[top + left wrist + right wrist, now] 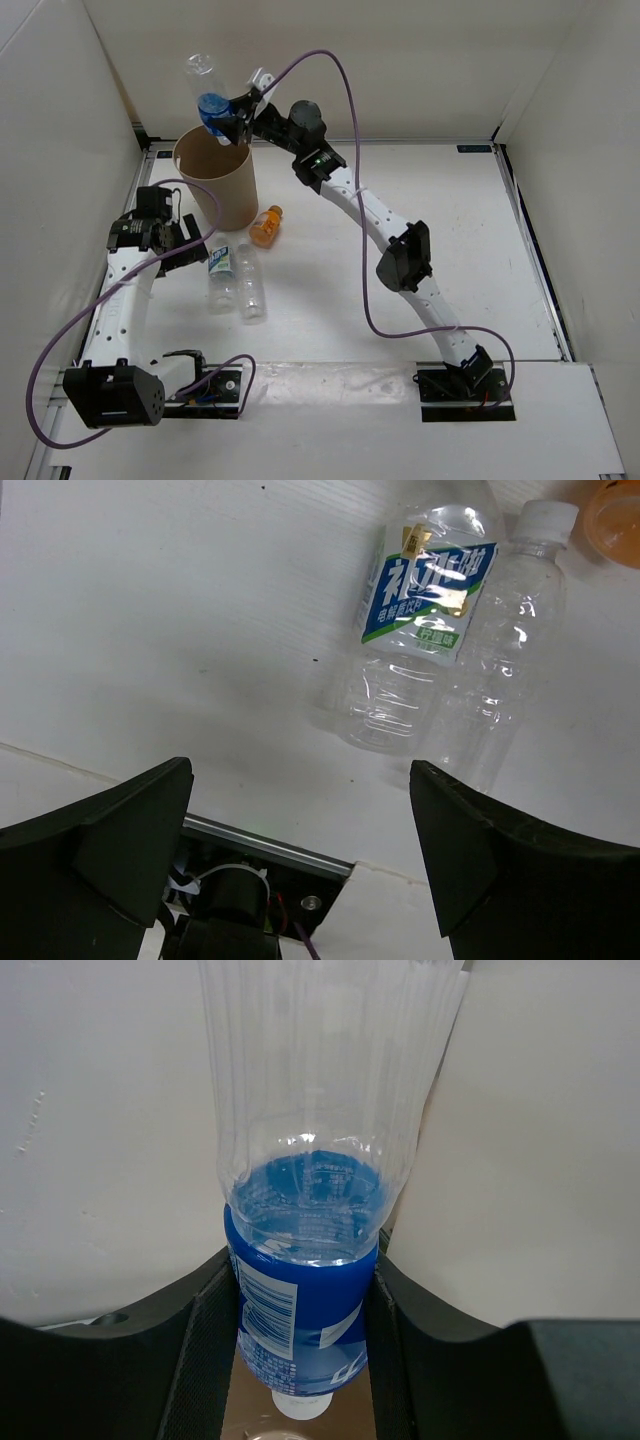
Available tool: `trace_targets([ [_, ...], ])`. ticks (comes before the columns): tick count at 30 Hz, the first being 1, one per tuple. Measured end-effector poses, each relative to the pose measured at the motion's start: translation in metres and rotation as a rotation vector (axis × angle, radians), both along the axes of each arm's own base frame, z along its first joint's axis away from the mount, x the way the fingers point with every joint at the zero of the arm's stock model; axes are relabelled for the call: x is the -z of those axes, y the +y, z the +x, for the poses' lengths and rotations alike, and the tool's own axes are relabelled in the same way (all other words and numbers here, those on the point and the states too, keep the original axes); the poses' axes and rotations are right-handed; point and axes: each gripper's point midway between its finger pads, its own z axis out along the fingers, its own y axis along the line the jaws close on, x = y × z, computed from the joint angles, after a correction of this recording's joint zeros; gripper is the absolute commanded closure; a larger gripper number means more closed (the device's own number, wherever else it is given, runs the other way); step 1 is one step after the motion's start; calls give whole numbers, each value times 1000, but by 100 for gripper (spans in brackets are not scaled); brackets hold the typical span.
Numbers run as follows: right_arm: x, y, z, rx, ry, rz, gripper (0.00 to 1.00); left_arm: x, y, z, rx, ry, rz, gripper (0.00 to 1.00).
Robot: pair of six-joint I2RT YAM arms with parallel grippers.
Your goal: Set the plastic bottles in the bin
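Clamps blue-label bottle point(207, 88), cap down, in right end effector point(238, 120), apparently above bin point(232, 195); holds left end effector point(300, 770) wide open, empty, near white-green-label bottle point(420, 610) and plain clear bottle point(510, 650).

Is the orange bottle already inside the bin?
No, the orange bottle lies on the table just beside the bin.

A bottle point(207, 90) hangs over the bin point(228, 200); three bottles point(250, 285) lie beside.

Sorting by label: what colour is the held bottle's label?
Blue with white print; the label shows best in the right wrist view.
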Motion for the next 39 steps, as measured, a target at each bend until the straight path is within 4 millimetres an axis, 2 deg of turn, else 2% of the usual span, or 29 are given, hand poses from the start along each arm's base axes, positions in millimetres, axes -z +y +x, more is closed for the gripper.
trace_targets([
  [3,12,5,5,5,2,-2,100,1,0,-3,8,13,3,0],
  [4,15,6,6,6,6,-6,97,1,0,-4,10,17,4,0],
  [6,23,8,9,7,15,-13,71,1,1,-5,13,23,6,0],
  [7,26,8,10,7,20,-15,48,1,1,-5,14,25,7,0],
  [9,30,8,12,5,35,-18,33,0,1,-4,14,25,7,0],
  [10,30,8,13,6,40,-16,19,-1,1,-3,14,24,7,0],
  [11,31,7,14,5,49,-14,10,-1,1,-3,13,24,7,0],
  [19,4,-9,20,19,-6,29,10,2,1,5,-2,17,0,0],
  [25,-12,-41,50,144,12,44,10,-2,6,17,-42,-33,17,0],
  [27,-9,-64,64,196,123,15,10,-3,8,21,-57,-53,24,0],
  [29,-7,-98,75,237,263,-12,10,-4,9,25,-73,-75,25,0],
  [32,-8,-162,87,267,474,-26,10,0,9,27,-95,-90,18,0],
  [34,-2,-196,89,261,588,-38,10,4,9,27,-110,-94,11,0],
  [35,6,-213,90,254,642,-52,10,7,8,27,-118,-94,6,0],
  [37,32,-229,88,223,752,-96,10,13,8,24,-129,-85,1,0],
  [39,67,-225,85,187,874,-147,10,16,7,20,-138,-71,-4,0],
])
